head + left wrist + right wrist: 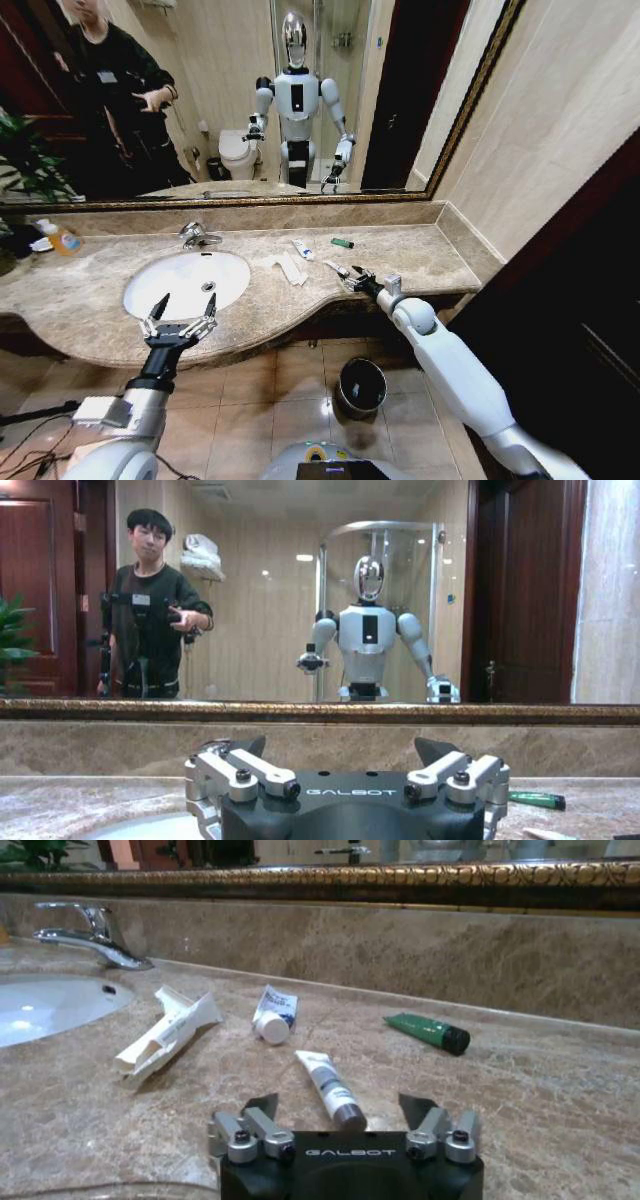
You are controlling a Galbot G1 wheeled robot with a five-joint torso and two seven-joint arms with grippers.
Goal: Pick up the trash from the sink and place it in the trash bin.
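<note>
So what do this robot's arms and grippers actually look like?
White rounded arm shells end in black wrists. The left gripper and right gripper share a black body lettered GALBOT in white, with silver bolted linkages and pointed dark fingertips.

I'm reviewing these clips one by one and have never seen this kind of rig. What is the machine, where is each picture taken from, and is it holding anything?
It is a wheeled robot with two arms. One picture looks down from its head; the others come from a camera on each wrist.

The left gripper hovers open over the near rim of the white sink, holding nothing. The right gripper is open just above the marble counter, its jaws either side of a small white tube.

More litter lies on the counter: crumpled paper packaging, a second white tube and a green piece. The trash bin stands on the floor below.
</note>
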